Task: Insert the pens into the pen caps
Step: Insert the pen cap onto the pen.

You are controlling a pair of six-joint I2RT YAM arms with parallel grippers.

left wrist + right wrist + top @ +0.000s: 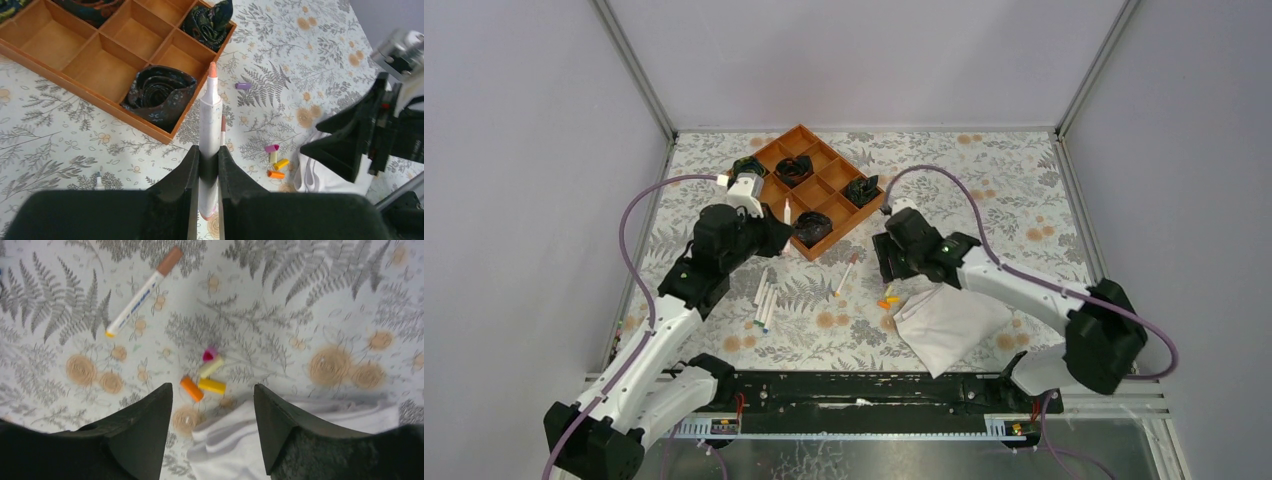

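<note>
On the floral-patterned worktop (984, 190), a wooden compartment tray (47, 42) is placed at the far side. One pen (210, 115) is clamped in the left gripper (209, 160), its orange tip projecting beyond the jaws, near the tray. The right gripper (212, 386) is spread wide, empty, above the pen caps (191, 388), which are clustered just beside a white cloth (944, 320). A purple cap (243, 85) is located apart. Further pens (762, 300) are laid flat on the worktop.
</note>
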